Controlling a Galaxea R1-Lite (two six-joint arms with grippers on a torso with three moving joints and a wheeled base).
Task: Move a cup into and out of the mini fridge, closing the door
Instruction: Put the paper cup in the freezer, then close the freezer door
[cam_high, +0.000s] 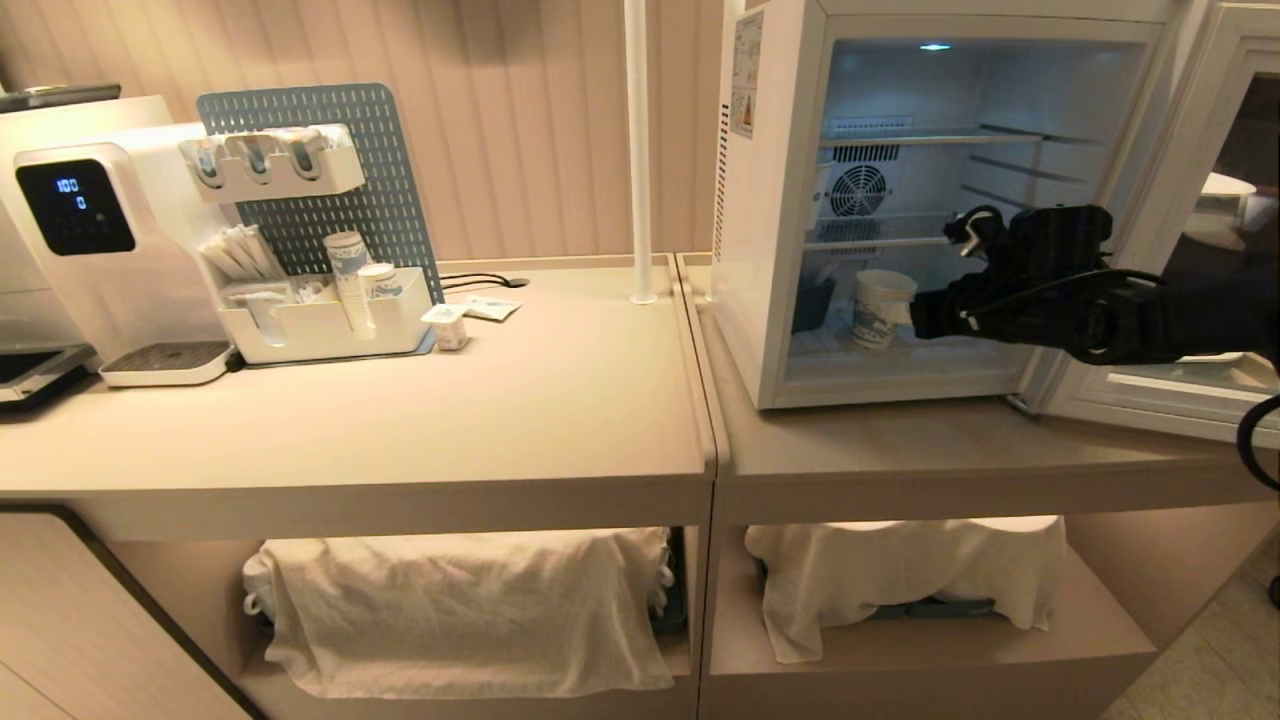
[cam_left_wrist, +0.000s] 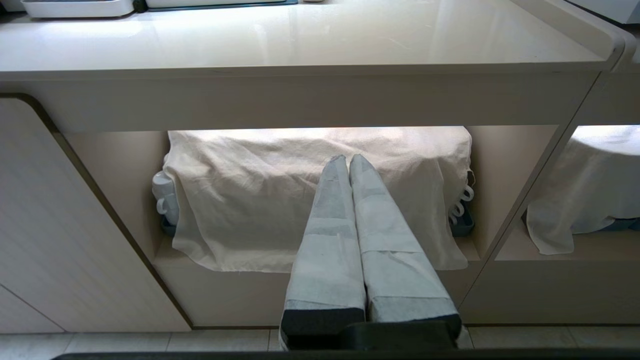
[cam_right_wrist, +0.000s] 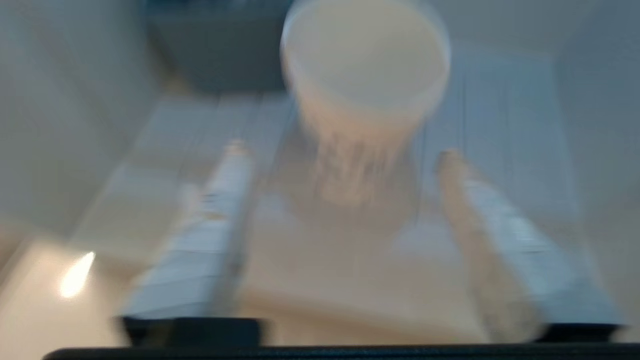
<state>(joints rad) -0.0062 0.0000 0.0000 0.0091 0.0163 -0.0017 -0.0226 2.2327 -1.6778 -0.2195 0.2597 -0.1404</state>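
Head view: counter (cam_high: 560, 400) front edge nearest. Cup (cam_high: 882, 308) upright on fridge (cam_high: 770, 200) floor, door (cam_high: 1170, 300) open. Right gripper (cam_high: 915, 318) beside it; a skewed approach could tip it.

Left wrist: left gripper (cam_left_wrist: 348, 162) parked low, fingers pressed together.

Right wrist: fingers (cam_right_wrist: 225, 200) wide, cup between, untouched, contact unclear from the head view.

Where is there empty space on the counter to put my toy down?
Bare room: the counter between the white organizer tray and the mini fridge, and in front of the fridge. Crowded: around the tray, stacked cups and water dispenser.
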